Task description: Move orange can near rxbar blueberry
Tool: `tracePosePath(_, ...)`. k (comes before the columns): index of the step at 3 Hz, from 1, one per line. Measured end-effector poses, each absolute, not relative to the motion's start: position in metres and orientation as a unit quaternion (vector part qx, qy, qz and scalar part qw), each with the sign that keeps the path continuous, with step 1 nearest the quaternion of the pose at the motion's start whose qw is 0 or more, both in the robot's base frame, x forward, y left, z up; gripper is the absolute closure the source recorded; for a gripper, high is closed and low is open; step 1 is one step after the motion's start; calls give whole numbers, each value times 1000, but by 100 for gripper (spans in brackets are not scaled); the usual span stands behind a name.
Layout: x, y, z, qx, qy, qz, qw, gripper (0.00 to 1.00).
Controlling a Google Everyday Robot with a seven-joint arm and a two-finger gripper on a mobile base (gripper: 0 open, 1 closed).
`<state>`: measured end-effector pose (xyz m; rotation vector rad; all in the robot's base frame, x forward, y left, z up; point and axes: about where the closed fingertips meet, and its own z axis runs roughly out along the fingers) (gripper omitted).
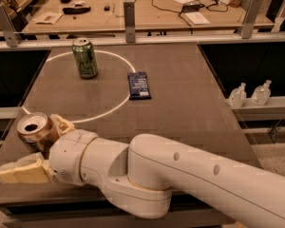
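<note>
The orange can (34, 130) stands upright at the table's near left corner, its silver top and opening showing. My gripper (40, 148) is at the can, with the white arm stretching in from the lower right. One tan finger (19, 173) lies in front of the can and the other (61, 124) sits against its right side, so the can is between the open jaws. The rxbar blueberry (138, 85), a dark navy bar with white print, lies flat near the table's middle, well beyond the can.
A green can (85, 58) stands at the back left, inside a white circle (115, 107) marked on the brown table (190, 108). Two small clear bottles (249, 95) sit on a ledge to the right. A railing and a cluttered desk lie behind.
</note>
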<state>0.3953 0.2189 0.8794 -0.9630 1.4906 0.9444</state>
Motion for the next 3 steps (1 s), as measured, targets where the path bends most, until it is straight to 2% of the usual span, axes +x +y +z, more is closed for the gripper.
tracePosePath(3,390,224,870,-407,624,405,530,88)
